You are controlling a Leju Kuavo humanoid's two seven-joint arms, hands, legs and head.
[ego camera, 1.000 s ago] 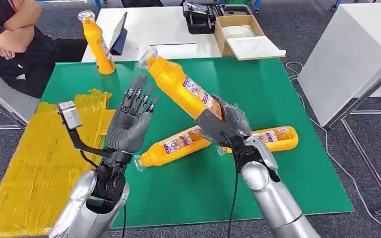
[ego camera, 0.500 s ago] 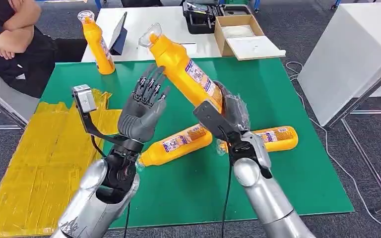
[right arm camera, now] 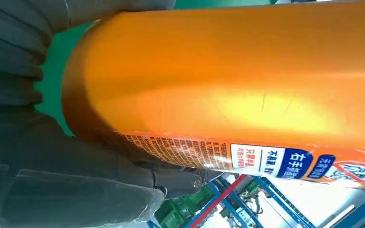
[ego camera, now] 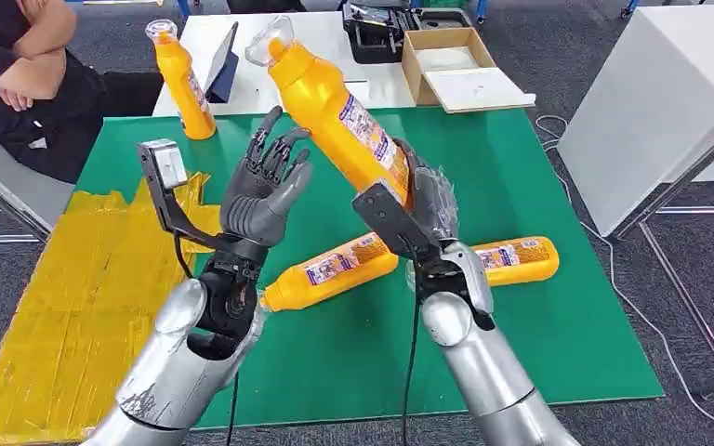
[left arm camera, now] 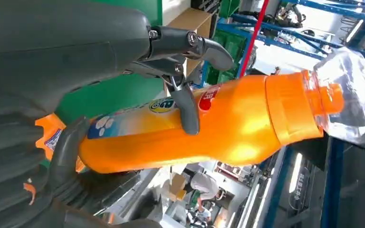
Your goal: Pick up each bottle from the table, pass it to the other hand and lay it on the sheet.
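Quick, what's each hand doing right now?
Left hand: open, fingers apart beside the raised bottle, not gripping it.
Right hand: holding that bottle by its base.

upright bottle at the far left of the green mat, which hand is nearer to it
Left. The left hand is raised, open, on that side of the mat, nearer than the right to the upright bottle. The right hand grips the lifted bottle farther right.
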